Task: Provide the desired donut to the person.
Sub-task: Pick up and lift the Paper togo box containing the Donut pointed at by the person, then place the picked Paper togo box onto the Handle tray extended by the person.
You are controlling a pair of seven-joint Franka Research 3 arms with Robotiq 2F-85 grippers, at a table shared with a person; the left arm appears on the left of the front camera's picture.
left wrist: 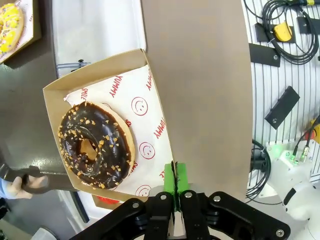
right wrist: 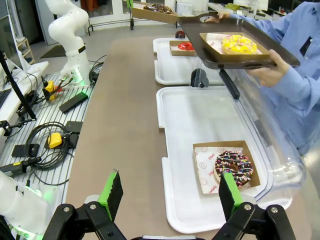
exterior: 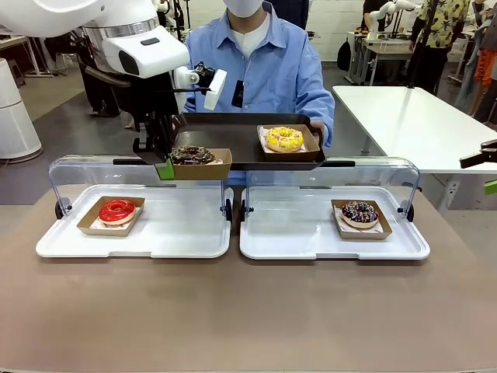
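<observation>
From the front, the left tool (exterior: 164, 169) pinches a cardboard tray (exterior: 203, 165) holding a chocolate nut donut (exterior: 192, 155) at the person's (exterior: 264, 70) dark tray (exterior: 233, 132), beside a boxed yellow donut (exterior: 284, 138). The left wrist view shows green pads (left wrist: 170, 180) pressed together on the box's edge. In the right wrist view the right tool (right wrist: 170, 192) stands spread above a boxed sprinkled donut (right wrist: 233, 168) on a white tray (right wrist: 190, 120).

Bright even indoor light, soft shadows; glare on clear covers (exterior: 233, 175); wrist views bowed at edges.
</observation>
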